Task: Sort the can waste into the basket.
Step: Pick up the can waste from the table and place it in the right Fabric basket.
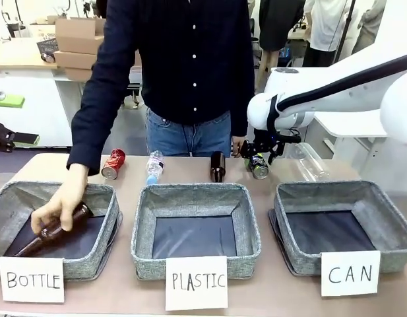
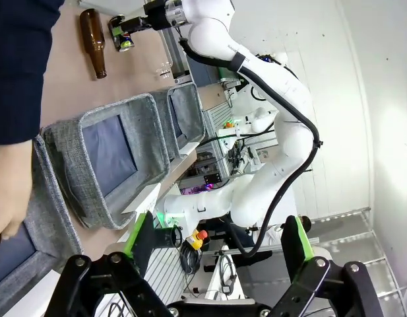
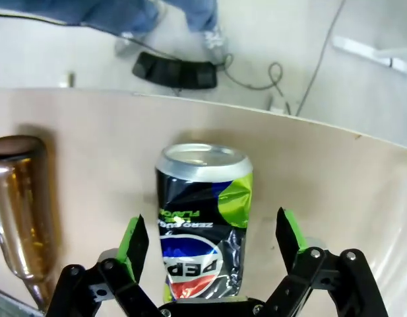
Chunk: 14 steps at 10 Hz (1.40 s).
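The black can, with its blue-red round logo, lies on its side on the table near the far edge. My right gripper is open and straddles it, with a small gap at each green pad. From the front, that gripper hangs just over the can. The red can lies at the far left by the person's arm. The grey basket carded "CAN" stands at front right with nothing in it. My left gripper is open and holds nothing, off the table's left side.
A person's hand lowers a brown bottle into the "BOTTLE" bin. The "PLASTIC" bin stands in the middle. A brown bottle lies just left of the black can. Clear plastic bottles lie along the far edge.
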Available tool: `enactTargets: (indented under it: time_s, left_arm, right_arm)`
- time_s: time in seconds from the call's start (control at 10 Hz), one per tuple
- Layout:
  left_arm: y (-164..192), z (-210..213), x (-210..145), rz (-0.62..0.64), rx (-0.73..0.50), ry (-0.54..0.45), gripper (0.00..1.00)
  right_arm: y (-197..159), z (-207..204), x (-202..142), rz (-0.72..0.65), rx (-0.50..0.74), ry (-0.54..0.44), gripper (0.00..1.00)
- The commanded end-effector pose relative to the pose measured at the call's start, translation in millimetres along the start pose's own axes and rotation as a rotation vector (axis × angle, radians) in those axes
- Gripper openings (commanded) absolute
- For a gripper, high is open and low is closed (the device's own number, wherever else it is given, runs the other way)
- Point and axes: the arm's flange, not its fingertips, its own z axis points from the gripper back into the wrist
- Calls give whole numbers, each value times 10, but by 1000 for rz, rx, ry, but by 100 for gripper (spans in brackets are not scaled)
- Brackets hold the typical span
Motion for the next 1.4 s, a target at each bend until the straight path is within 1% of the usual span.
enactTargets:
  time_s: [0.0,0.1,0.2,0.3,0.4,0.5,0.8,0.9,1.1,1.2,1.3]
  left_arm:
    - [-19,-11,23,-23,-21,-8,100]
    - [-19,-11,23,-23,-21,-8,100]
    - [-19,-11,23,-23,-21,-8,100]
    - [-19,-11,23,-23,-21,-8,100]
    - [-19,-11,23,-23,-21,-8,100]
    - [-19,-11,23,-23,-21,-8,100]
    - [-19,-11,23,-23,-21,-8,100]
    - [-19,-11,23,-23,-21,-8,100]
    - [-19,-11,23,-23,-21,-8,100]
    - [-19,-11,23,-23,-21,-8,100]
    - [-19,-11,23,-23,-21,-8,100]
  right_arm:
    - [64,62,70,-32,-29,10,100]
    - [71,64,70,-45,-41,11,40]
    - [78,60,65,-43,-48,14,40]
    - [91,43,54,-41,-52,17,0]
    - [91,28,45,-41,-50,21,35]
    - [88,20,39,-43,-51,20,0]
    - [78,25,32,-56,-39,20,0]
    - [75,33,12,-49,-55,4,0]
    - [70,167,-56,-34,-41,-9,0]
    - [56,451,-225,-7,1,-19,0]
    - [17,897,-530,68,97,-17,0]
